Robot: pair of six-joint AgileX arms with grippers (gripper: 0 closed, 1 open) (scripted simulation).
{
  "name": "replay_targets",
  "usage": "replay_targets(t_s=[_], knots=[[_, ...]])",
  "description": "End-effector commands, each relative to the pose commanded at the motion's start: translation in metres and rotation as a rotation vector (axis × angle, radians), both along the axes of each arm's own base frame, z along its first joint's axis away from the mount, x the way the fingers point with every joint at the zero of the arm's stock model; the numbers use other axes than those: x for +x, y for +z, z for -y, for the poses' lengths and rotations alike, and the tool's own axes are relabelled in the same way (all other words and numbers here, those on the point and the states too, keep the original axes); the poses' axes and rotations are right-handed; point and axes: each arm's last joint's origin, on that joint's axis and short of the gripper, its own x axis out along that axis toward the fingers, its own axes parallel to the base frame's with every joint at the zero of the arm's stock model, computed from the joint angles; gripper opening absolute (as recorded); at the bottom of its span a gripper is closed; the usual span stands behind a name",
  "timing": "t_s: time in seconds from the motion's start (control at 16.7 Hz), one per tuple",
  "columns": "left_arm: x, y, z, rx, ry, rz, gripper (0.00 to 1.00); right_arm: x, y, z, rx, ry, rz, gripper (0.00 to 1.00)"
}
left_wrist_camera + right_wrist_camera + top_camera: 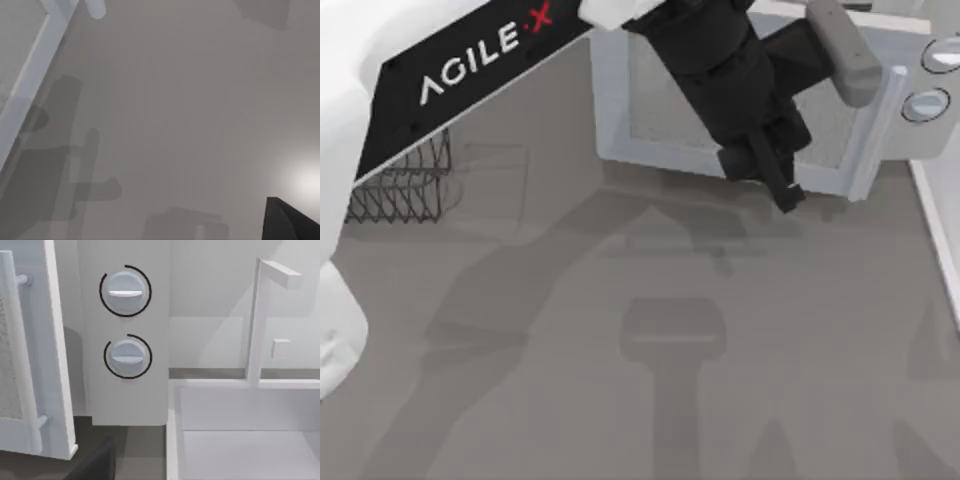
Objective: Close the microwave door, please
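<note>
The white microwave (942,80) stands at the table's back right, with two round knobs (125,290) on its side panel. Its door (660,110) has a pale window and a light bar handle (876,135), and it stands a little ajar, with its handle edge (55,365) just out from the knob panel. My left gripper (786,192) is shut and reaches across the door's outer face near the handle side. I cannot tell whether it touches the door. The left wrist view shows the door's edge (30,90). A dark part of my right gripper (95,467) faces the knob panel.
A dark wire rack (405,185) sits at the table's left, partly under my left arm (470,60). A white sink (240,430) with a faucet (257,320) lies right of the microwave. Bare grey tabletop (640,380) spreads in front.
</note>
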Motion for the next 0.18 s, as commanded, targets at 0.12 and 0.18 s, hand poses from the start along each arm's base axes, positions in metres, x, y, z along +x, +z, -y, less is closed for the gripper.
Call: replay_targets(t_s=[0.12, 0.18], knots=[[0.0032, 0.0100, -0.0021, -0.027, 0.013, 0.043, 0.00, 0.0000, 0.0000, 0.0000, 0.000, 0.000, 0.000, 1.00], [0.0033, 0.0103, -0.0022, -0.028, 0.014, 0.044, 0.00, 0.0000, 0.0000, 0.0000, 0.000, 0.000, 0.000, 1.00]])
